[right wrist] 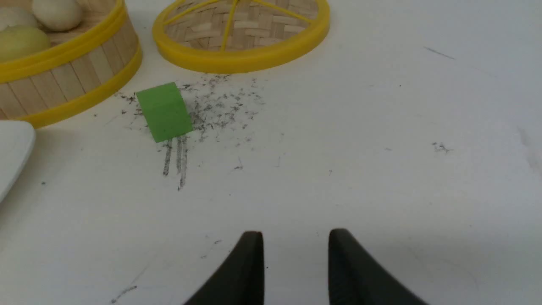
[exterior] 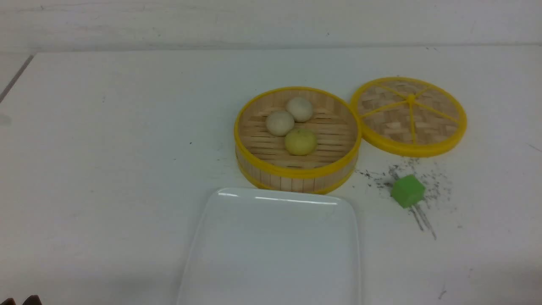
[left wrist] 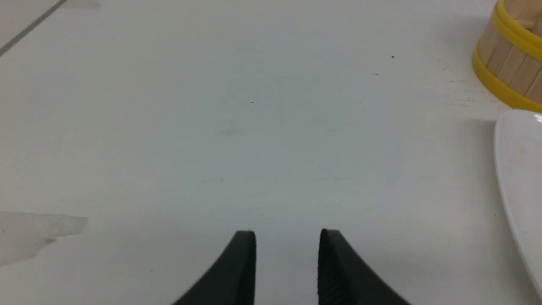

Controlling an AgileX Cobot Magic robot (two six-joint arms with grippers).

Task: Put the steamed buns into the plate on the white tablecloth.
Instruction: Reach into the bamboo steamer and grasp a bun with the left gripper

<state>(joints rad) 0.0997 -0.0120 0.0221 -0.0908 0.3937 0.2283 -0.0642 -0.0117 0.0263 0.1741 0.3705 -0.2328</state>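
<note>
Pale buns (exterior: 279, 123) in steamer (exterior: 296, 180); well apart from jaws

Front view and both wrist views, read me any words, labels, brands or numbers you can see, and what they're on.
None: no readable text anywhere. The steamer, lid, plate, green cube and tablecloth are all unmarked; the dark streaks beside the cube are scuffs, not writing.

Left tool (left wrist: 288, 233) and right tool (right wrist: 296, 232) have black tapering fingers (left wrist: 241, 271) (inner faces finely ribbed).
</note>
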